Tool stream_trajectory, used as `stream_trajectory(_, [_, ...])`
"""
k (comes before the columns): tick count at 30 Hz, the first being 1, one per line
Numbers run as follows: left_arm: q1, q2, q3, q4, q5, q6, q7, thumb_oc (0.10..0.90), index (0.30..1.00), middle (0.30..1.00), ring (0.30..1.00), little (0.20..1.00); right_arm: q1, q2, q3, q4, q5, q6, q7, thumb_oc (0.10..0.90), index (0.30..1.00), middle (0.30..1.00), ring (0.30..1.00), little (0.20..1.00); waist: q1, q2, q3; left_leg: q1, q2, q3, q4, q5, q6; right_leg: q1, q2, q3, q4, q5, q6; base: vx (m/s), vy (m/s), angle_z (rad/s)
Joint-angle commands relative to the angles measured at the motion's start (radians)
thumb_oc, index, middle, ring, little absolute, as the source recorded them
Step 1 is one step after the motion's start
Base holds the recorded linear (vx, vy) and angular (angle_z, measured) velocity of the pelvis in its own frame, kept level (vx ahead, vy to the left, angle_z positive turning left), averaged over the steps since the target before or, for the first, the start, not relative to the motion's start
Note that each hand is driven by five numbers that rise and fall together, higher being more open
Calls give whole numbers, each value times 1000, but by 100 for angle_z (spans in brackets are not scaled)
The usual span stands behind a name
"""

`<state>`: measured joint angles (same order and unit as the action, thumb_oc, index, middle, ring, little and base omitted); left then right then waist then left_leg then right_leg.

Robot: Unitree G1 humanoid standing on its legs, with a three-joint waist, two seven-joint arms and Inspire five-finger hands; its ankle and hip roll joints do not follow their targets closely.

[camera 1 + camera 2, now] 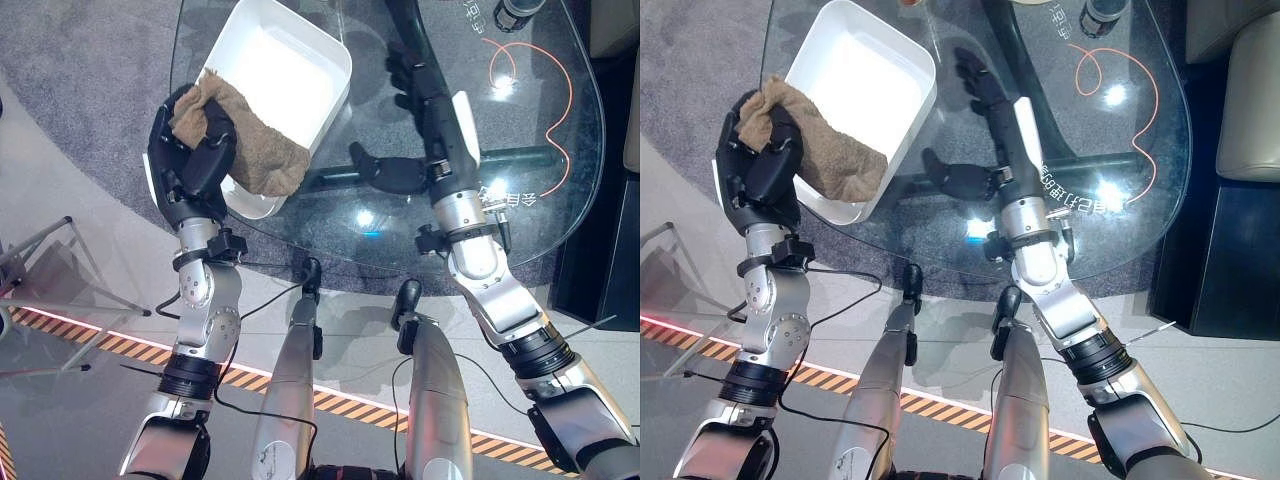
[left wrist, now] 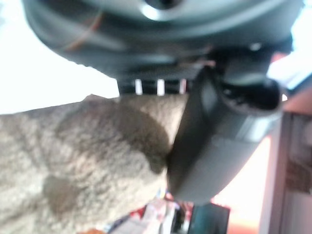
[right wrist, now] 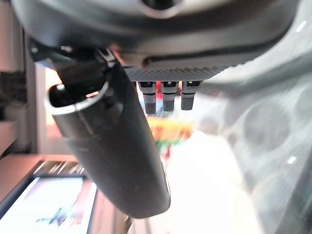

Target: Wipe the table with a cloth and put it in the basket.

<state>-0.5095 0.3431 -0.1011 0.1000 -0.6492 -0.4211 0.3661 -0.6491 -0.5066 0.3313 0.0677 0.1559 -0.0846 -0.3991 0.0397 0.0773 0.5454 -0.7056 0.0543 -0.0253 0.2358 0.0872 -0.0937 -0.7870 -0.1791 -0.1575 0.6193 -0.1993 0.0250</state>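
A: Item one — cloth [image 1: 243,135]?
B: Brown, nubbly, bunched. Upper left of the frame. One end is gripped by the left hand [image 1: 190,150]; the rest hangs in the air above the near rim of the basket [image 1: 325,50].

A: Left hand, condition?
B: Clenched on the cloth. Dark fingers and thumb are curled round the bunched end, above the basket's near left corner. In the left wrist view the thumb presses against the cloth [image 2: 87,161].

A: Basket?
B: White, rectangular, shallow, set at an angle on the table [image 1: 540,120] in the upper left of the frame. Its inside is bare.

A: Right hand [image 1: 985,85]?
B: Upper centre of the frame, over the glass, well apart from basket and cloth. Fingers straight and relaxed, holding nothing — released. The right wrist view shows its thumb extended and nothing in the grasp.

A: Table?
B: Round, clear glass, dark base visible through it. An orange cord [image 1: 545,70] loops on the upper right part. A dark cup [image 1: 520,12] stands at the top edge, upper right.

A: Surroundings?
B: Grey carpet [image 1: 80,60] beneath the table; striped hazard tape [image 1: 120,340] crosses the floor in the lower part of the frame.
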Motion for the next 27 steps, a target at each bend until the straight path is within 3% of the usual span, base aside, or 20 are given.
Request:
stream_trajectory(1, [-138, 98, 93, -87, 165, -158, 39, 100, 300, 300, 300, 200, -45, 16, -69, -99, -41, -85, -107, 800, 900, 900, 900, 900, -29, -35, -25, 32, -74, 71, 89, -87, 51, 75, 73, 2, -196, 148, 36, 9, 22, -3])
stream_trajectory(5, [-172, 143, 97, -42, 272, -144, 97, 100, 300, 300, 300, 200, -21, -9, -108, -39, -63, -95, -227, 800, 900, 900, 900, 900, -42, -36, -25, 33, -69, 76, 92, -92, 49, 69, 76, 13, -193, 147, 37, 7, 32, -4])
stream_trajectory(13, [-223, 231, 94, 109, 355, -149, 175, 100, 300, 300, 300, 200, 8, -78, -180, 118, -54, -90, -475, 800, 900, 900, 900, 900, -64, -38, -25, 38, -56, 86, 89, -97, 46, 69, 84, 30, -193, 144, 42, 6, 22, -9])
stream_trajectory(15, [-256, 272, 73, 196, 403, -148, 211, 100, 300, 300, 300, 200, 13, -118, -205, 239, -46, -74, -582, 800, 900, 900, 900, 900, -74, -36, -25, 35, -51, 89, 91, -99, 43, 65, 89, 39, -192, 142, 43, -2, 48, -6])
stream_trajectory(22, [-354, 345, 2, 377, 400, -123, 246, 100, 300, 300, 300, 200, -3, -172, -187, 576, 38, -113, -635, 800, 900, 900, 900, 900, -84, -29, -25, 29, -41, 97, 93, -105, 41, 56, 94, 50, -195, 141, 44, -5, 24, -8])
stream_trajectory(27, [-447, 397, -73, 498, 383, -68, 252, 100, 300, 300, 300, 200, -38, -189, -186, 865, 137, -166, -571, 800, 900, 900, 900, 900, -85, -22, -25, 17, -36, 99, 103, -107, 43, 50, 97, 53, -197, 141, 41, -9, -1, -5])
